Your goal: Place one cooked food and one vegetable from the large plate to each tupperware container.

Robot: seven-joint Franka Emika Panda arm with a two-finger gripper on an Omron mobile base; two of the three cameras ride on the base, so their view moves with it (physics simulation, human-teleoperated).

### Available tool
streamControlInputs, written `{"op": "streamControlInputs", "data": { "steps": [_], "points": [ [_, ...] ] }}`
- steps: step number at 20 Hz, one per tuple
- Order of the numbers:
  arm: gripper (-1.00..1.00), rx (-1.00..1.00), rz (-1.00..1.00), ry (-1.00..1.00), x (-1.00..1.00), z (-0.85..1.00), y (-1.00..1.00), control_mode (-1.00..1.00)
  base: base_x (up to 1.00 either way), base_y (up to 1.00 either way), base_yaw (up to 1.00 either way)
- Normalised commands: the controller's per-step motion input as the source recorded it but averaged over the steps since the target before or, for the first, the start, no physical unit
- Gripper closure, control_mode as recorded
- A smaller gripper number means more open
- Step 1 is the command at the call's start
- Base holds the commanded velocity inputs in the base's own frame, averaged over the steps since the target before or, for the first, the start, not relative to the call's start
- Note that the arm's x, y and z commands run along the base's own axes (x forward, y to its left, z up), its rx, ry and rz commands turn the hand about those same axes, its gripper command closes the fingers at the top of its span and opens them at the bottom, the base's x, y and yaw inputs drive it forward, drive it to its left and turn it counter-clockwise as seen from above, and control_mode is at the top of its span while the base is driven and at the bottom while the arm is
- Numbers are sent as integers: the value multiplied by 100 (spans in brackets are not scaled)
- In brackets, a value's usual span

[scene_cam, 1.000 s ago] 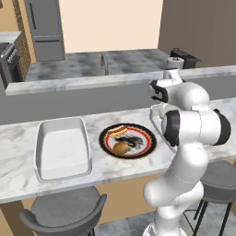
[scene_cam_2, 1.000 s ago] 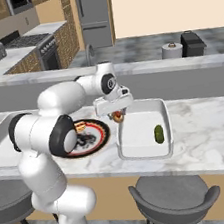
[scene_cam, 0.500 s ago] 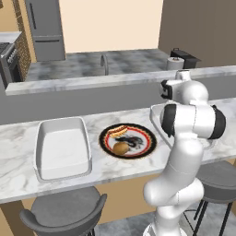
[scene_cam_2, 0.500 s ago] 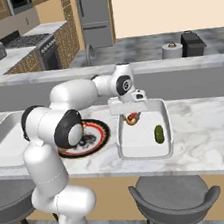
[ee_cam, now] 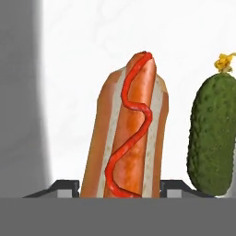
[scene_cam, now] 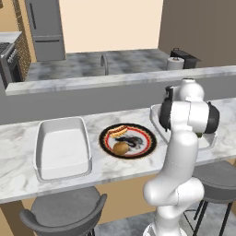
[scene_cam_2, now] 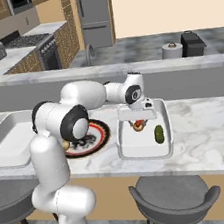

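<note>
Gripper [scene_cam_2: 138, 126] is clamped on a hot dog [ee_cam: 126, 133], fingers either side of the bun at the near end, jaws only as wide as the bun. Hand view: hot dog stands up along the view with a red ketchup squiggle down the sausage, white container floor behind it. Right base view: the hand hangs over the right tupperware container [scene_cam_2: 134, 150], with the hot dog [scene_cam_2: 137, 125] just under it, low inside the walls toward the tray's far end. Can't tell whether it touches the floor.

Cucumber [ee_cam: 213, 136] lies in the same container, dark green and bumpy with a small yellow tip, just beside the hot dog and apart from it. In the right base view it [scene_cam_2: 158, 133] sits toward the tray's right wall.

Large plate [scene_cam: 148, 147] sits on the marble counter [scene_cam: 18, 177] between the two trays, just beside the right one. On it are a second hot dog [scene_cam: 119, 130] at the far edge and a brown roundish food item [scene_cam: 121, 148] at the near edge.

Left tupperware container [scene_cam: 61, 148] is on the same counter, left of the plate and near it. Right one shows partly behind the arm [scene_cam: 157, 124].

Two grey stools [scene_cam: 64, 214] are tucked under the counter edge.
</note>
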Motion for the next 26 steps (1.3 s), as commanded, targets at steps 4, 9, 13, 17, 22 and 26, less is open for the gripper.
{"op": "streamControlInputs", "data": {
  "steps": [4, 9, 13, 17, 22, 26],
  "points": [
    [100, 4, 0, 0, 20, -33, -28, -100, 0, 0, 0],
    [100, 5, 0, 1, 27, -33, -4, -100, 0, 0, 0],
    [100, 0, 0, 0, 26, -38, 0, -100, 0, 0, 0],
    [100, 0, 0, 0, 10, -24, 0, -100, 0, 0, 0],
    [-100, 0, 0, 0, 1, -4, 1, -100, 0, 0, 0],
    [-100, 0, 0, 0, -1, 1, 9, -100, 0, 0, 0]
  ]
}}
